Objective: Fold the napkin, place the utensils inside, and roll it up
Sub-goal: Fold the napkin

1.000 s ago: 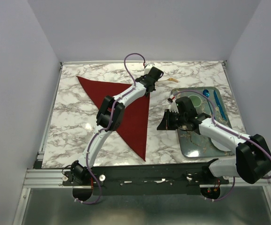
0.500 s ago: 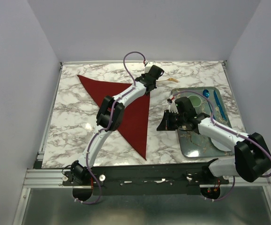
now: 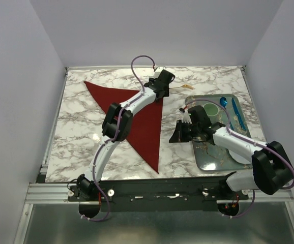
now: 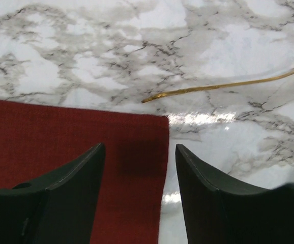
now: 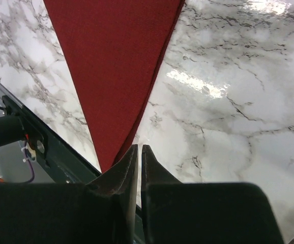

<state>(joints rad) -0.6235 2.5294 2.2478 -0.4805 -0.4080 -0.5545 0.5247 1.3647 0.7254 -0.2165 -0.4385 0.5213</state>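
The dark red napkin (image 3: 139, 119) lies flat on the marble, folded into a triangle. Its far right corner (image 4: 154, 127) sits just below my left gripper (image 4: 139, 152), whose fingers stand open above it and hold nothing. In the top view, that left gripper (image 3: 165, 81) hangs over the napkin's far right corner. One gold utensil (image 4: 223, 85) lies on the marble just beyond the corner; it is the thin gold utensil (image 3: 182, 87) right of the gripper. My right gripper (image 3: 175, 135) is shut and empty, hovering over bare marble between the napkin's right edge (image 5: 111, 66) and the tray.
A metal tray (image 3: 215, 155) sits at the right, with a green cup (image 3: 208, 109) and blue items (image 3: 237, 113) in it. The right arm reaches across the tray. The table's dark front rail (image 5: 45, 152) runs close in front of the napkin's near tip.
My left gripper has opened and let go of the napkin's far right corner, which now lies flat. The left arm shifted slightly left. The right arm barely moved.
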